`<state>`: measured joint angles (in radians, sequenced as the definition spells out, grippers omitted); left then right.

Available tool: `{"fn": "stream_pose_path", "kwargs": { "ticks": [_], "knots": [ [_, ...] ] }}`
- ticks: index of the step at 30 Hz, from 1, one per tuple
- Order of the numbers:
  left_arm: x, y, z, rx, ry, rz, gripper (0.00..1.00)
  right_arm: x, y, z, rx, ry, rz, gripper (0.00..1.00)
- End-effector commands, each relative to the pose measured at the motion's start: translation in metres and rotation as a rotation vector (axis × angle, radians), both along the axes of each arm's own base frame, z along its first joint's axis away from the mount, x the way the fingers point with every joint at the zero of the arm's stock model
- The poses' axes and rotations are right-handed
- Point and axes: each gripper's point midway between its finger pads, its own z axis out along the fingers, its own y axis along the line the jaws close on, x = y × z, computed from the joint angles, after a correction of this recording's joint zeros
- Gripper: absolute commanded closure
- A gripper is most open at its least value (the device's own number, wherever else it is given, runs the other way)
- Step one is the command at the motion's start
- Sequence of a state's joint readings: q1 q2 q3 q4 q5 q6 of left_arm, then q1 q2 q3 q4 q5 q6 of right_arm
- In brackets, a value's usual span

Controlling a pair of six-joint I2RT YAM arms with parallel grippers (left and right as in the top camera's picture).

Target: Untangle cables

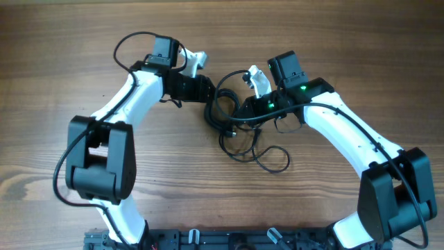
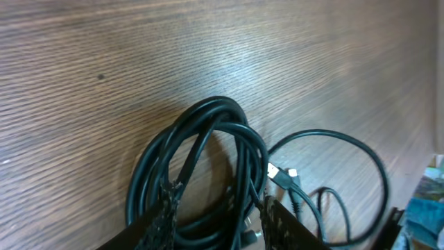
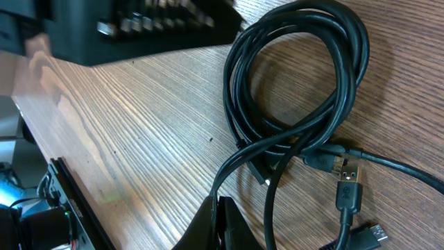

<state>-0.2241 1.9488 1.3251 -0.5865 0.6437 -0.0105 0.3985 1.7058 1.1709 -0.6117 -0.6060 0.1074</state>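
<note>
**Item: cables** (image 1: 225,135). Several thin black cords lie on the wooden table (image 1: 69,55), at its middle, between the two arms. The upper part is a many-stranded coil (image 2: 220,107). Looser loops trail from it toward the near edge and the robot's right. Small plugs (image 3: 347,189) lie just beside the coil; one of them shows a bright metal end (image 2: 281,173).

**Item: left gripper** (image 1: 211,104). It reaches in from the robot's left to the coil's upper edge.
- In its wrist view the gripper (image 2: 218,226) stands partly open.
- The two mesh-faced fingers (image 2: 165,208) sit one at each flank of the coil's lower part.
- Several strands run down between the fingers. The jaws are not pressed together.
- Whether either pad touches the cord cannot be told.

**Item: right gripper** (image 1: 234,123). It reaches in from the robot's right to the middle of the bundle, close to the left one.
- In its wrist view the gripper (image 3: 216,212) has its fingers pressed together, with only a thin seam between them.
- One strand curves down from the coil (image 3: 238,83) and ends at the fingertips, pinched there.
- A second strand passes just beside the fingers, apart from them.

**Surroundings:** a black rail (image 1: 208,239) runs along the near edge of the table, between the arm bases.
</note>
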Motion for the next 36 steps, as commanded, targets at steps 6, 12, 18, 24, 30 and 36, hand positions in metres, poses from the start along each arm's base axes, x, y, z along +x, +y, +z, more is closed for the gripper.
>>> {"fn": "stream_pose_path", "kwargs": {
  "ticks": [6,12,18,24,30,36],
  "knots": [
    [0.010,0.005,-0.028,0.238,-0.025,0.093,0.57,-0.002,0.002,-0.003,0.013,0.020,0.005,0.79],
    [0.008,-0.002,-0.029,0.260,-0.038,0.077,0.65,0.003,-0.006,-0.010,-0.042,0.049,-0.080,0.69],
    [0.011,0.006,-0.039,0.310,-0.032,0.113,0.55,-0.001,-0.010,-0.017,-0.097,0.051,-0.084,0.63],
    [0.011,0.005,-0.050,0.311,-0.005,0.129,0.66,-0.007,-0.004,-0.030,-0.141,0.063,-0.064,0.59],
    [0.011,0.004,-0.049,0.308,-0.009,0.128,0.87,-0.018,0.000,-0.066,-0.208,0.142,-0.041,0.59],
    [0.011,-0.002,-0.034,0.247,-0.004,0.114,0.96,-0.012,-0.018,-0.088,-0.320,0.188,-0.161,0.72]
  ]
}}
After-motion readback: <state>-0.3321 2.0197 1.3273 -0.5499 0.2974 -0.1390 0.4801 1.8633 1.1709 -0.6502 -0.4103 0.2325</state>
